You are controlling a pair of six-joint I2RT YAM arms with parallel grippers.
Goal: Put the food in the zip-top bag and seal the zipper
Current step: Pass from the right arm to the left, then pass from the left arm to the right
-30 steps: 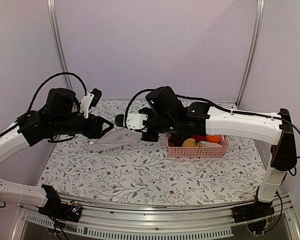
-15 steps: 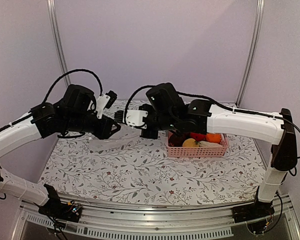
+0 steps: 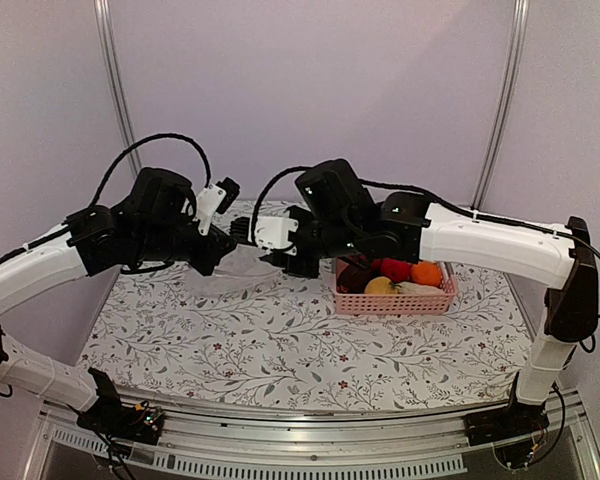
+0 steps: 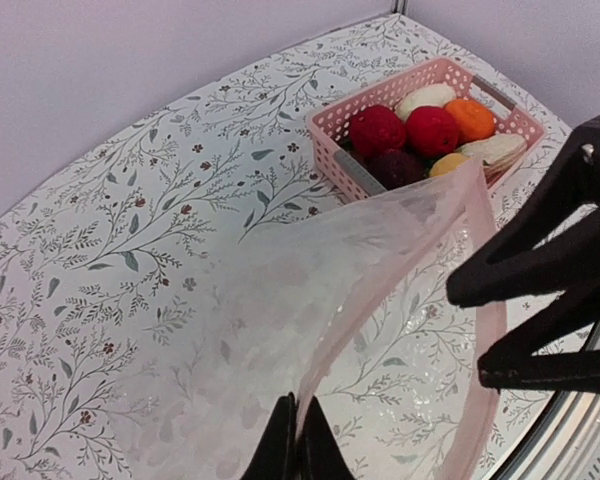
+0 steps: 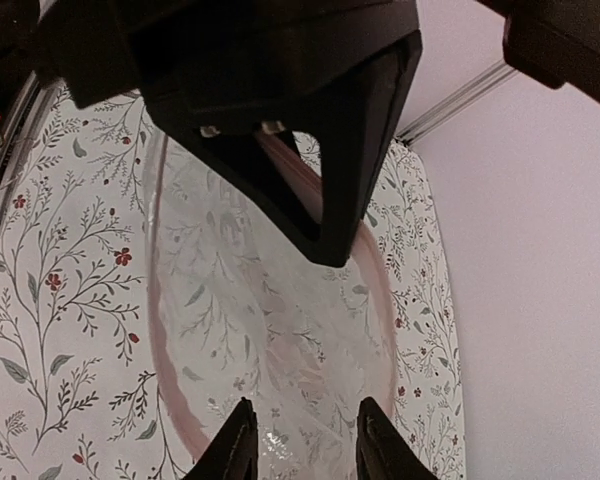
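Note:
The zip-top bag (image 4: 270,300) hangs open between my two grippers above the table, also seen as a clear film (image 3: 225,280) in the top view. My left gripper (image 4: 298,440) is shut on the pink zipper (image 4: 380,265) at one side of the bag's mouth. My right gripper (image 5: 305,445) stands open over the mouth, its fingers apart and pinching nothing. The zipper (image 5: 163,360) runs in a loop under it. The two grippers nearly meet, left gripper (image 3: 223,247) and right gripper (image 3: 242,233). The food (image 4: 410,130), red, orange, yellow, maroon and white pieces, lies in the pink basket (image 4: 330,125).
The pink basket (image 3: 395,303) stands at the right of the flowered table (image 3: 280,350), under my right forearm. Metal posts and a pale wall close off the back. The table's metal front rail runs near the arm bases.
My left gripper swung right, then shut on the bag's zipper edge. My right gripper, shut before, has opened. The bag's mouth is still off the table.

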